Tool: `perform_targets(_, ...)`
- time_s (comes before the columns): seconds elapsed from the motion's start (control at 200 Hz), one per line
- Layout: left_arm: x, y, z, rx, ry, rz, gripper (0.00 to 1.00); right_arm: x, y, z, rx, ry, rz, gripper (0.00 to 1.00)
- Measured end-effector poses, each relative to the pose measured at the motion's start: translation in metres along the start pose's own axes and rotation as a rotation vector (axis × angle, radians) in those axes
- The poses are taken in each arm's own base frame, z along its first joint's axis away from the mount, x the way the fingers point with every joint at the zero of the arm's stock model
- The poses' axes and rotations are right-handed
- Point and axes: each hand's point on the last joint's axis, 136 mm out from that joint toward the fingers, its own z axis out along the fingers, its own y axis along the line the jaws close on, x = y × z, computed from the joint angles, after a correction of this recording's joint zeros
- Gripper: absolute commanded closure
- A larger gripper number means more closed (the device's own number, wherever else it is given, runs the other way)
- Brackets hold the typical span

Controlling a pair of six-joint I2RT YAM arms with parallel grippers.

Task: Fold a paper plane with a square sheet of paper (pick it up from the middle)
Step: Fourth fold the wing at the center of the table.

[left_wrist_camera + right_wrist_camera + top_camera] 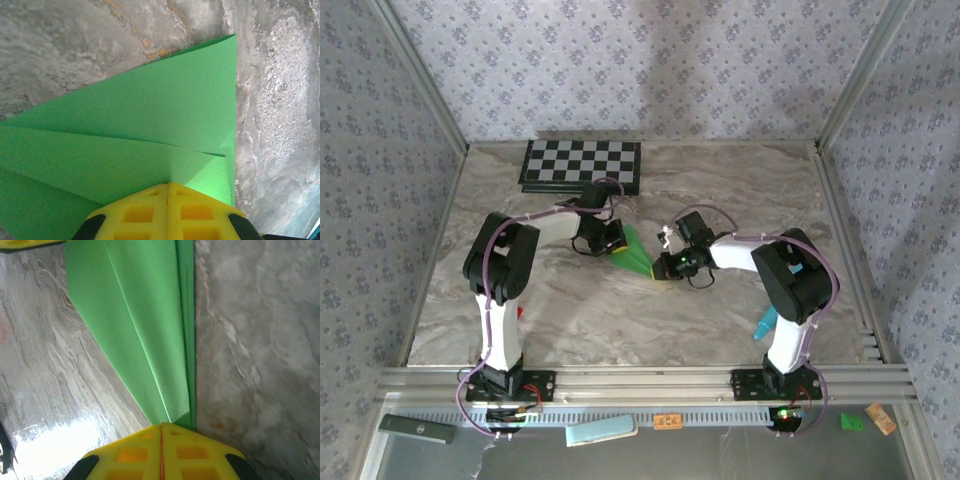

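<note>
The green paper [636, 250] lies on the marble table, folded into a narrow pointed dart with layered flaps. My left gripper [613, 240] is at its wide upper-left end, and my right gripper [665, 268] is at its pointed lower-right end. In the left wrist view the yellow fingertips of the left gripper [168, 184] meet, shut, with their tips resting on the folded flaps of the paper [150, 110]. In the right wrist view the right gripper [161, 425] is also shut, its tips set on the narrow point of the paper [145, 315].
A black-and-white checkerboard [582, 165] lies at the back of the table. A teal marker [765, 323] lies beside the right arm's base and a small red block [523, 313] beside the left arm. Patterned walls enclose three sides.
</note>
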Motion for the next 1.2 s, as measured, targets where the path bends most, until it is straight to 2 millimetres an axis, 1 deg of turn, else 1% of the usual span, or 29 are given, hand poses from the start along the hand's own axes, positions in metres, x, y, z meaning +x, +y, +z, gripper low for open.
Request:
perform_targets(0.185, 0.000, -0.001, 0.000, 0.008, 0.004, 0.007, 1.00, 0.014, -0.004, -0.012, 0.017, 0.014, 0.039, 0.90)
perform_targets(0.25, 0.000, -0.001, 0.000, 0.010, 0.006, 0.011, 1.00, 0.014, -0.003, -0.017, 0.024, 0.007, 0.040, 0.90)
perform_targets(0.355, 0.000, -0.001, 0.000, 0.011, 0.006, 0.015, 1.00, 0.002, 0.007, -0.026, 0.018, -0.033, 0.014, 0.90)
perform_targets(0.485, 0.000, -0.002, 0.000, 0.013, 0.007, 0.015, 1.00, -0.032, 0.024, -0.029, 0.003, -0.086, -0.033, 0.91)
perform_targets(0.595, 0.001, -0.002, 0.000, 0.015, 0.010, 0.015, 1.00, -0.060, 0.037, -0.018, -0.005, -0.104, -0.072, 0.94)
perform_targets(0.675, 0.001, -0.002, 0.000, 0.015, 0.011, 0.015, 1.00, -0.069, 0.040, -0.004, -0.005, -0.092, -0.087, 0.96)
perform_targets(0.795, 0.001, -0.002, 0.001, 0.015, 0.011, 0.015, 1.00, -0.068, 0.037, 0.016, 0.005, -0.049, -0.080, 1.00)
perform_targets(0.87, 0.001, -0.002, 0.001, 0.016, 0.011, 0.015, 1.00, -0.064, 0.032, 0.024, 0.015, -0.028, -0.071, 1.00)
perform_targets(1.034, 0.001, -0.002, 0.001, 0.015, 0.011, 0.015, 1.00, -0.060, 0.022, 0.033, 0.034, -0.009, -0.044, 1.00)
perform_targets(1.204, 0.001, -0.002, 0.001, 0.014, 0.011, 0.015, 1.00, -0.059, 0.018, 0.033, 0.033, -0.012, -0.023, 1.00)
